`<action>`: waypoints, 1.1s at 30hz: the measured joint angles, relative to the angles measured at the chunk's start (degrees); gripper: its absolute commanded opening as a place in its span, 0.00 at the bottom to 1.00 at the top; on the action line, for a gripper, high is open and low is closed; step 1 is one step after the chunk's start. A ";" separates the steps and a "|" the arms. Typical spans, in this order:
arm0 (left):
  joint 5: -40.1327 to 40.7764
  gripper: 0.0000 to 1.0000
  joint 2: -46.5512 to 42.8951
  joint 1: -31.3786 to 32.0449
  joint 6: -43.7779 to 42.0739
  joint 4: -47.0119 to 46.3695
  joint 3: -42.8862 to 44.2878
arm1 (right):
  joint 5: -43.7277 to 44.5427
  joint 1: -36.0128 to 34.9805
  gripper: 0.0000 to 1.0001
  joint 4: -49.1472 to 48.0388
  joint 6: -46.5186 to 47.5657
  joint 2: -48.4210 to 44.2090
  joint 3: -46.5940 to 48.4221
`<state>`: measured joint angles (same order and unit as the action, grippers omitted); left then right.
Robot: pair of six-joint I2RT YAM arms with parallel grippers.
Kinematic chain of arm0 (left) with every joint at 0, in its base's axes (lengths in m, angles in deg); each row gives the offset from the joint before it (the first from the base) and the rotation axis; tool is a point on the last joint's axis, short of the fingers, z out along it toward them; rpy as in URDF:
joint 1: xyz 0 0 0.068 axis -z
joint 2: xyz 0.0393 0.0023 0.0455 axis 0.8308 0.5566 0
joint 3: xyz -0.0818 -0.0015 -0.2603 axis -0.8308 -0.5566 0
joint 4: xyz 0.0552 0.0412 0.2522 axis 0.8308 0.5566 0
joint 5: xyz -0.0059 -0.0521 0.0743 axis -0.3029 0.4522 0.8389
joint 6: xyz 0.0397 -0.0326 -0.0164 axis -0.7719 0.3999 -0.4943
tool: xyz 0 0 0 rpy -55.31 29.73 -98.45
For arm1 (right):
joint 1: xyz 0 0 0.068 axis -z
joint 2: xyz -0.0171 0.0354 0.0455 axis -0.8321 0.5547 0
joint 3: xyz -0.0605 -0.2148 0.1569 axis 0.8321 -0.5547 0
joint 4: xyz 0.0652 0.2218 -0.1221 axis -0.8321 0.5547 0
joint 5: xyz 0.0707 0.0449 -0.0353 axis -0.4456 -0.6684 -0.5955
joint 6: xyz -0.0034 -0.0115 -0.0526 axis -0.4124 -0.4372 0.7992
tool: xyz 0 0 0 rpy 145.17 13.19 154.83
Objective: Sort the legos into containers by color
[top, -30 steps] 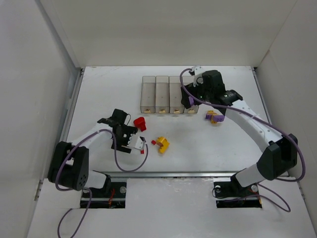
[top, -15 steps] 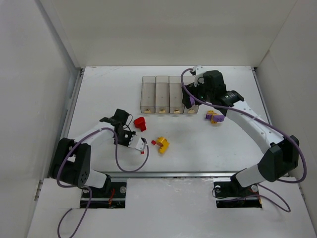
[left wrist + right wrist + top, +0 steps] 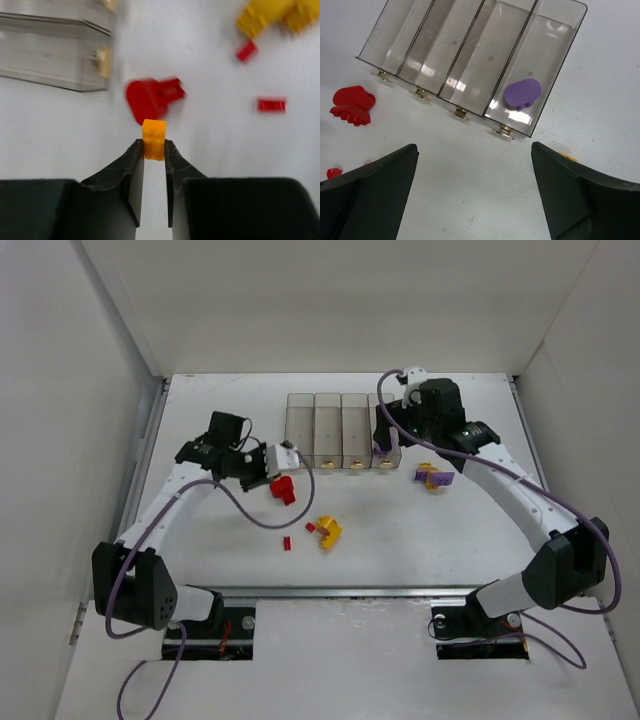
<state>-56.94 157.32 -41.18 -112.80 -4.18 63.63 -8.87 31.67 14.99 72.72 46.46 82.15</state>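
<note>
An orange lego point(image 3: 154, 132) is pinched in the left gripper point(image 3: 154, 150), a red lego point(image 3: 150, 99) just beyond it; the right gripper point(image 3: 474, 150) is spread wide.

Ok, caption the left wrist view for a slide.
Left claw shut on an orange lego, red piece and containers beyond.
</note>
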 measured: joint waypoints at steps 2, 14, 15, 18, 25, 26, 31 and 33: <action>-2.05 0.00 -0.72 0.00 10.84 -5.88 3.37 | -0.37 0.68 1.00 -0.76 -0.66 -0.04 0.00; 5.40 0.00 18.73 0.39 59.39 -36.00 13.88 | -1.29 1.62 1.00 -3.63 -1.88 -0.90 -5.11; 5.95 0.00 20.13 0.55 61.53 -36.22 14.78 | -1.42 1.73 1.00 -3.69 -1.88 -1.09 -5.68; 7.43 0.00 24.76 1.05 66.77 -36.30 19.63 | -1.46 1.84 1.00 -3.98 -2.10 -1.79 -7.34; 11.93 0.13 34.69 1.88 71.12 -34.71 30.67 | -1.46 2.97 1.00 -4.02 -2.25 -4.33 -8.72; 12.61 0.21 34.99 1.90 71.17 -34.05 30.64 | -1.46 3.19 1.00 -4.15 -2.25 -4.94 -8.90; 15.30 0.37 35.15 1.92 71.06 -33.42 30.34 | -1.44 3.76 1.00 -4.20 -2.25 -6.71 -9.31; 16.11 0.40 35.15 1.92 71.04 -33.38 30.34 | -1.46 3.96 1.00 -4.20 -2.25 -6.82 -9.35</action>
<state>-40.83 192.46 -39.25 -41.76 -37.56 93.97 -10.34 35.63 10.80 70.47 39.64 72.79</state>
